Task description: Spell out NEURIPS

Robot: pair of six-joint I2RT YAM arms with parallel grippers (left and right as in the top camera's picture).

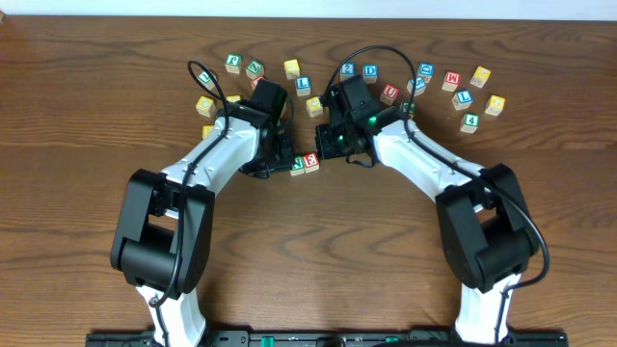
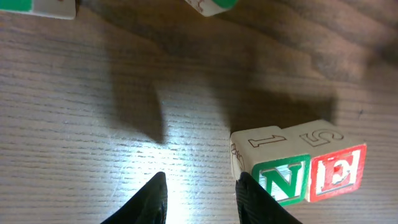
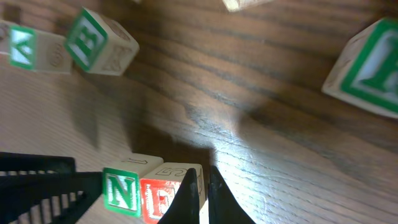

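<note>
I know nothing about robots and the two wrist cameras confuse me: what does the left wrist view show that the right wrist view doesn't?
Only left wrist: its jaws apart and empty. Only right wrist: a tilted green-lettered cube farther off, its jaws nearly closed. Both: the N cube and E cube, readable digits 1 and 5 on their far sides, touching, side by side on the wooden table.

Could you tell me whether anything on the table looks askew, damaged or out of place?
Nothing stands out. The N cube and E cube sit flush, side by side and upright; the other cubes lie scattered beyond them, none visibly damaged.
</note>
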